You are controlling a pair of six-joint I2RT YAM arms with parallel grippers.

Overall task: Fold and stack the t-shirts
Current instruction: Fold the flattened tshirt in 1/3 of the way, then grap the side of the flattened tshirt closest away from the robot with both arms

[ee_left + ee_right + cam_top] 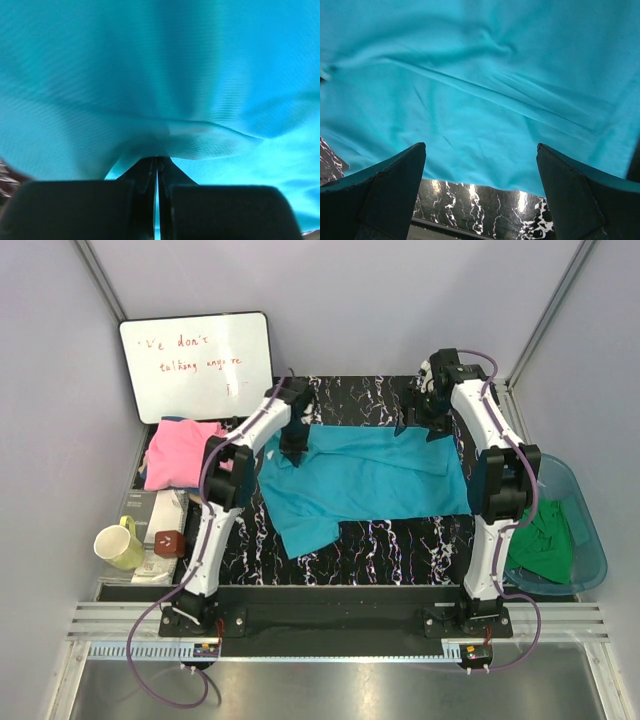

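Observation:
A teal-blue t-shirt (365, 480) lies spread across the black marbled table top (400, 550). My left gripper (294, 454) is shut on the shirt's far left edge; in the left wrist view the cloth (160, 90) bunches between the closed jaws. My right gripper (432, 420) is open well above the shirt's far right edge; its view shows the shirt (485, 80) and its hem between the spread fingers (395, 185). A pink t-shirt (180, 453) lies at the far left. A green t-shirt (545, 538) sits in the blue tub.
A translucent blue plastic tub (590, 540) stands at the right. A whiteboard (197, 362) leans at the back left. A yellow mug (120, 545), a small brown cube (169, 543) and boxes sit at the near left.

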